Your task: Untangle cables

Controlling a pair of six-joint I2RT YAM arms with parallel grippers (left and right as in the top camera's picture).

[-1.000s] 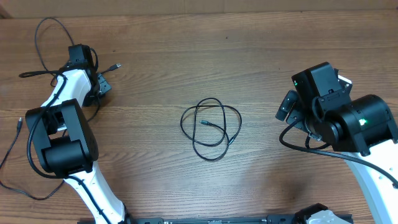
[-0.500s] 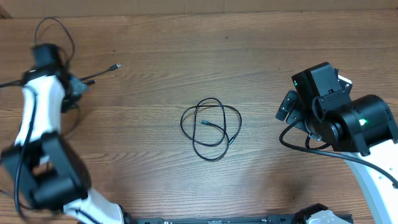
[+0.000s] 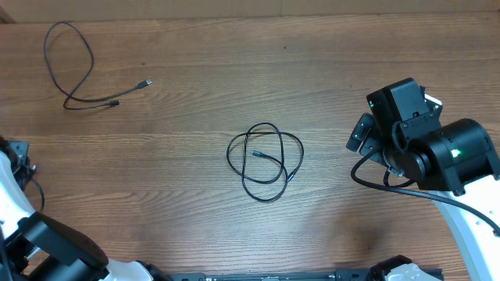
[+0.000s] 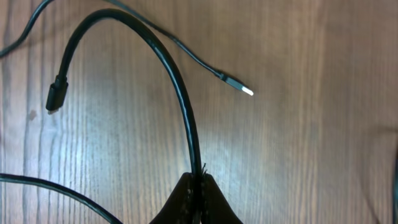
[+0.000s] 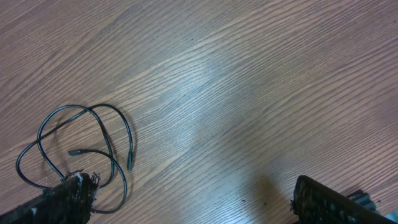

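Wooden table bears two loose cables; left gripper clamps a third cable; right gripper gapes.

1. You have a coiled loop of thin black cable lying on the brown wood-grain table, about midway between its left and right edges.
2. A second thin black cable with small plug tips lies in the far left corner, well apart from the coil.
3. The white-and-black left arm stands at the left edge near the front, and the black-and-white right arm at the right edge.
4. A black cord with a plug end runs out from between the pinched fingers of the left gripper.
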